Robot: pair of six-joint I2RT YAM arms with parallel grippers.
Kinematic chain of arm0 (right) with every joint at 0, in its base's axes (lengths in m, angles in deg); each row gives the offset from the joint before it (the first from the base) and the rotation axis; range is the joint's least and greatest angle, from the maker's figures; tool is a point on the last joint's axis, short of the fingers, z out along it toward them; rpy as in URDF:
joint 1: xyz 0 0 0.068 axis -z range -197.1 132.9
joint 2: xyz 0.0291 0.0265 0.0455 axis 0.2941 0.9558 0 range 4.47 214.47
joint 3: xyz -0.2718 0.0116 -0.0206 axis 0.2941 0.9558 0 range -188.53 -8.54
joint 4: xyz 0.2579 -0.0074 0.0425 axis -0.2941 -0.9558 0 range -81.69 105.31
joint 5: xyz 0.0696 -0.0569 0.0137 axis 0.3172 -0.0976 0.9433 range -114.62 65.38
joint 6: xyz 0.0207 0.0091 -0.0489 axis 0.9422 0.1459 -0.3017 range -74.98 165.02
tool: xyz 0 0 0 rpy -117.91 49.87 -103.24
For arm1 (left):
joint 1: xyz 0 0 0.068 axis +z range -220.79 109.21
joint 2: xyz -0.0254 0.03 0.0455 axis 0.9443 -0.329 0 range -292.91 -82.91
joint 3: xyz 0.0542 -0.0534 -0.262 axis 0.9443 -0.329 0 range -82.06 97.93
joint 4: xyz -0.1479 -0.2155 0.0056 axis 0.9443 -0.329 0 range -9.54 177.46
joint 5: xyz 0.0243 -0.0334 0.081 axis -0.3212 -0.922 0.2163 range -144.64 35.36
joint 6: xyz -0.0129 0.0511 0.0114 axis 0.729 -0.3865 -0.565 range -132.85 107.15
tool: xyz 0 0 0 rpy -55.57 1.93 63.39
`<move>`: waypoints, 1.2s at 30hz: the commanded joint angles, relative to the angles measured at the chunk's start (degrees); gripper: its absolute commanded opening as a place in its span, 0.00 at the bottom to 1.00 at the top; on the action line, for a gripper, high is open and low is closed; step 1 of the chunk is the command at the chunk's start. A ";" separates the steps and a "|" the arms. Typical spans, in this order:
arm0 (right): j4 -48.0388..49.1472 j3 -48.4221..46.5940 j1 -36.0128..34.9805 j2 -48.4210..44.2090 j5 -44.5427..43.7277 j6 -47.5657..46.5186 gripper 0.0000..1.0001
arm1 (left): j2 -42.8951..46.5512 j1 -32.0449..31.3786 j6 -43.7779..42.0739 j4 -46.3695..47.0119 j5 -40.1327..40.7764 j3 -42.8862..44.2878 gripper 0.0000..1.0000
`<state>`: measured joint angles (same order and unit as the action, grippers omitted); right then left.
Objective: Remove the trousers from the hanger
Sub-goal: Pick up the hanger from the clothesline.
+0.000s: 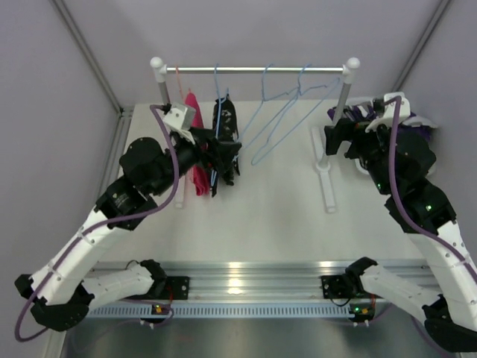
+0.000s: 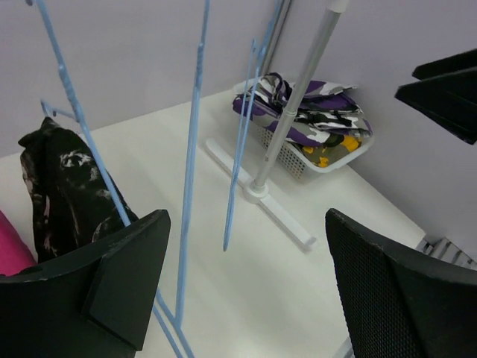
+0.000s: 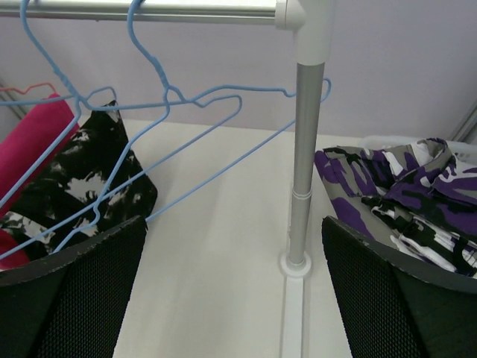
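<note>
A rail (image 1: 253, 69) is carried on two posts over a white tabletop (image 1: 283, 201), and every place here is given from that rail. Toward its left end the pink trousers (image 1: 195, 112) are seen hanging, and just to their right the black-and-white printed trousers (image 1: 225, 115) are hung from a blue hanger (image 1: 217, 89); the two pairs are close together, and whether they touch cannot be told. Further right along the rail, two empty blue hangers (image 1: 279, 112) are hooked on, tilted toward the right post (image 3: 302, 149). Beyond the right end of the rail a white basket (image 2: 328, 168) is set on the tabletop, and in it the purple camouflage trousers (image 2: 313, 104) are piled, with the yellow-olive pair (image 2: 328, 153) partly shown beneath them. The left pincer (image 1: 223, 160) is held in front of the rail's left part, at about the middle of the black-and-white printed trousers' height; its fingers are spread wide apart and nothing is clamped, though blue hanger wire is seen running down between them in the left wrist view, nearer the left finger. The right pincer (image 1: 335, 138) is held in front of the right post, level with the empty blue hangers, its fingers likewise wide apart and nothing gripped.
</note>
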<state>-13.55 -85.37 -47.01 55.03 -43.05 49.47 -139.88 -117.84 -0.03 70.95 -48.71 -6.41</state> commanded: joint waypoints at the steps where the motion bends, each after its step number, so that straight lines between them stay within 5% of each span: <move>1: -1.90 1.25 -1.46 -1.61 -2.04 -0.32 0.99 | -1.29 12.96 9.99 6.66 -20.05 -2.26 0.89; 3: -2.51 1.34 -1.55 -2.22 -2.22 -0.23 1.00 | -2.00 18.11 12.22 7.63 -23.76 -3.67 0.89; 11: -2.43 2.39 -1.73 -3.37 -3.27 -0.76 1.00 | -3.85 19.45 4.41 -1.94 -3.05 1.59 0.89; 23: 1.88 7.75 -1.91 -2.40 -2.83 0.12 0.99 | -12.02 18.57 1.95 -3.09 -2.69 9.06 0.89; 36: 3.90 10.48 -1.82 -1.79 -2.57 -0.05 0.99 | -21.24 12.86 -2.88 -4.58 6.89 16.36 0.89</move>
<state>-13.09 -75.58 -47.50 53.44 -44.74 49.56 -159.33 -104.55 -1.00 65.95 -45.03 7.76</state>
